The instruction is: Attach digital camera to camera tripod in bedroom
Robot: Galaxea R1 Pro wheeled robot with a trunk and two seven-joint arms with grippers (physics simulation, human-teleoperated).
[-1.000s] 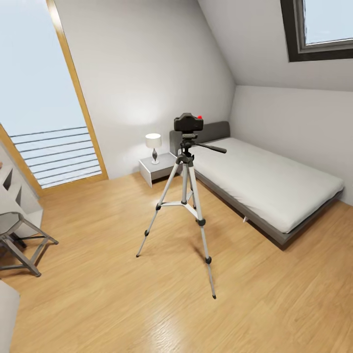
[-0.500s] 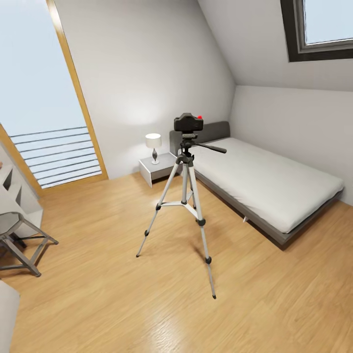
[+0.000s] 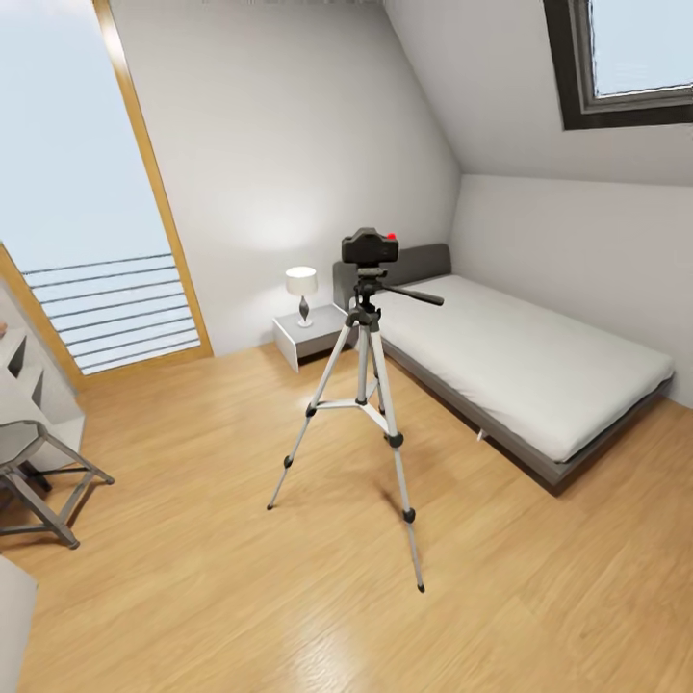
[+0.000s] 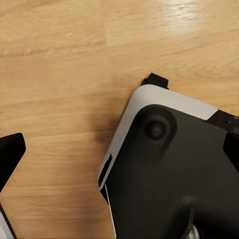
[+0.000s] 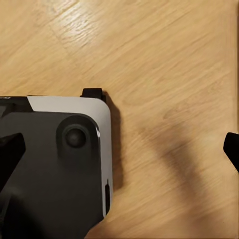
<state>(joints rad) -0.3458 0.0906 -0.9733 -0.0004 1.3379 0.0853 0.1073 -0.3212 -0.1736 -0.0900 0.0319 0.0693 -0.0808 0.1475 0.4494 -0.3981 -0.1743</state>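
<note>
Both my wrist cameras look down at my base [image 4: 164,169] on the wood floor [image 3: 221,597]; my left gripper [image 4: 119,149] and right gripper [image 5: 119,149] stand spread apart, empty. Farther off, one camera tripod [image 3: 366,385] stands upright on three splayed legs, one digital camera [image 3: 370,247] mounted on top, handle pointing toward the bed [image 3: 539,375] behind.

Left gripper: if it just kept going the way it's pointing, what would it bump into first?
Probably the robot's own base, or the wood floor beside it; the left gripper points down with fingers wide apart, depth unclear.
</note>
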